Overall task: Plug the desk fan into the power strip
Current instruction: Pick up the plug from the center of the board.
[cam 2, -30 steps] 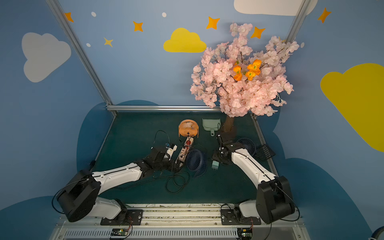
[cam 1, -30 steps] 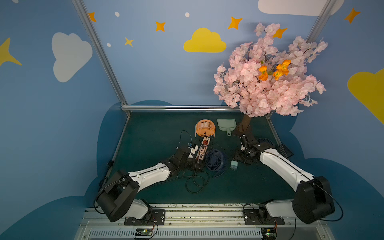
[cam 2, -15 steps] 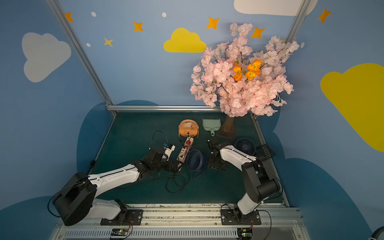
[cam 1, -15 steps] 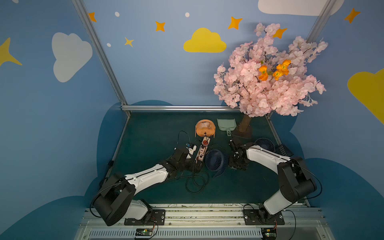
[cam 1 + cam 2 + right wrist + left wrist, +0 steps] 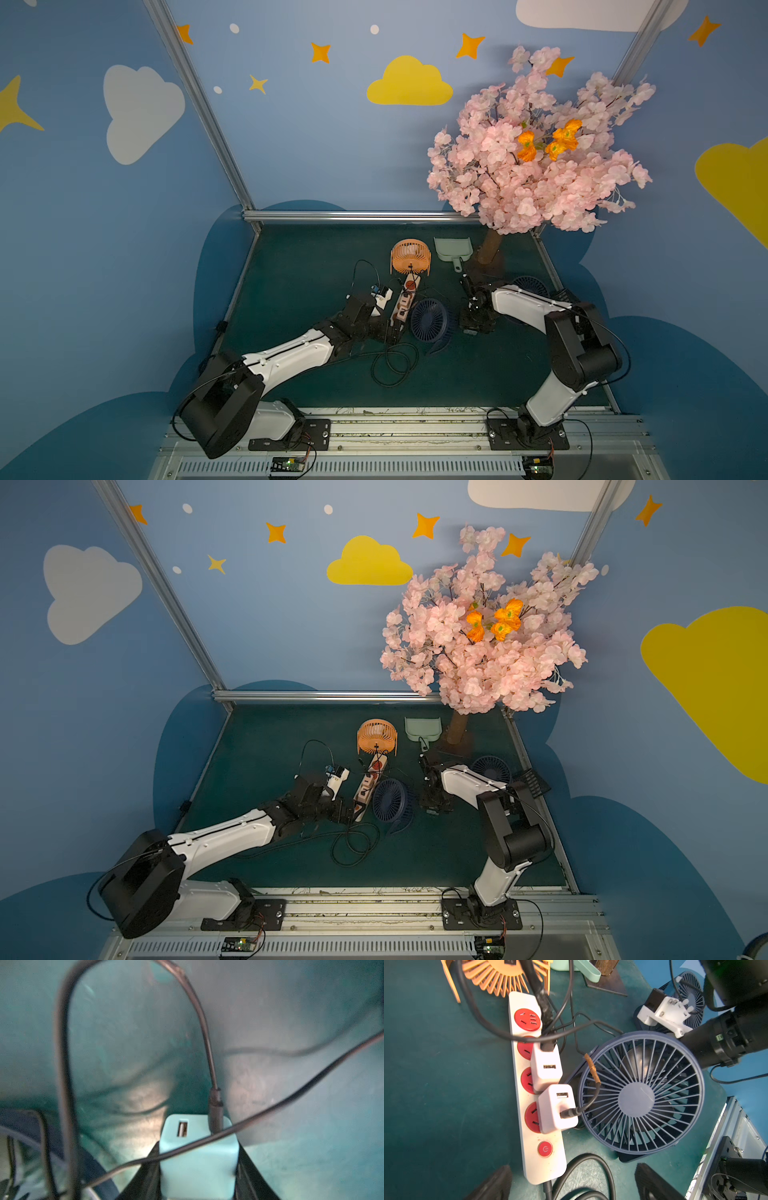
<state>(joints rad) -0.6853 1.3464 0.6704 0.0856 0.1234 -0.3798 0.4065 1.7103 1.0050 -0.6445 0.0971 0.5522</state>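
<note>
Though beside blue fan (image 5: pixel 636 1098), power strip (image 5: pixel 546 1167)

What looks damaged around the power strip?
The thin cable into the white adapter nearest the button has an orange tape wrap, like a repair; the thick black cord crossing the power strip looks scuffed.

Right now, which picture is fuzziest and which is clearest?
The right wrist view is fuzziest: the cords smear, only the pale plug cube looks fairly clear. The left wrist view is clearest, the power strip sharp. Both top views are dim at the table.
</note>
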